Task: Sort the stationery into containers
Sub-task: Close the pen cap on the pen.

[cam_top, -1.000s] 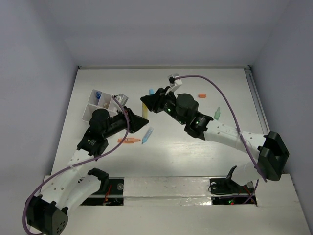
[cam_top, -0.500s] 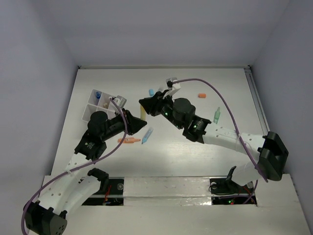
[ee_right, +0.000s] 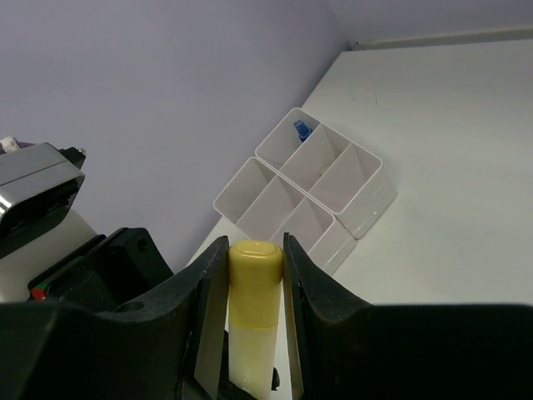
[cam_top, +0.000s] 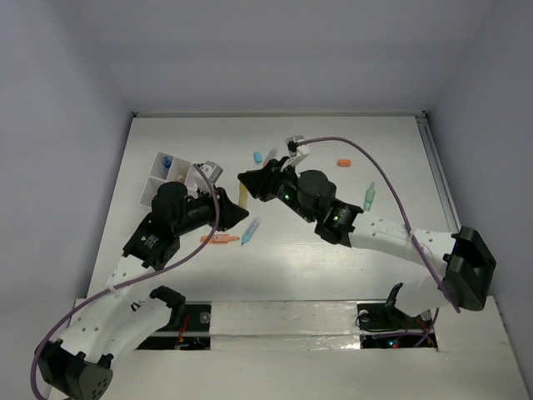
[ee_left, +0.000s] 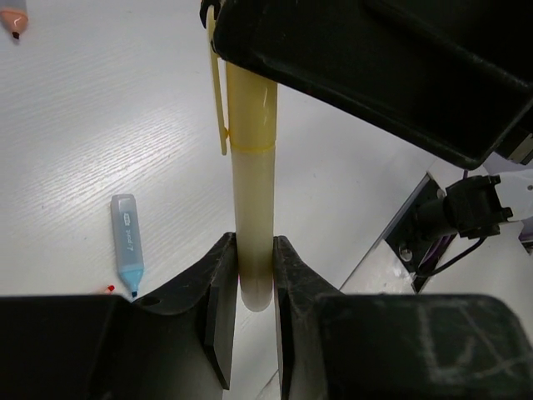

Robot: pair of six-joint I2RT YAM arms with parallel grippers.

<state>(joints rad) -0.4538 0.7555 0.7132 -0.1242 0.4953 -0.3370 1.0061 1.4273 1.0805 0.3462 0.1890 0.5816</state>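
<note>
A yellow pen (cam_top: 243, 196) is held above the table between both grippers. My left gripper (cam_top: 241, 212) is shut on its pale barrel end (ee_left: 252, 167), seen in the left wrist view (ee_left: 254, 250). My right gripper (cam_top: 246, 180) is shut on its yellow cap end (ee_right: 256, 292), seen in the right wrist view (ee_right: 256, 250). The white divided box (cam_top: 155, 190) stands at the left, with a small blue item (cam_top: 166, 160) in a far compartment. The box also shows in the right wrist view (ee_right: 366, 179).
A light blue pen (cam_top: 251, 229) and an orange pen (cam_top: 220, 239) lie on the table below the grippers. A blue cap (cam_top: 258, 156), an orange cap (cam_top: 342, 162) and a green pen (cam_top: 369, 194) lie farther back and right.
Both arms have shifted a little, the right wrist slightly left and nearer. The yellow pen stays between the two grippers.
</note>
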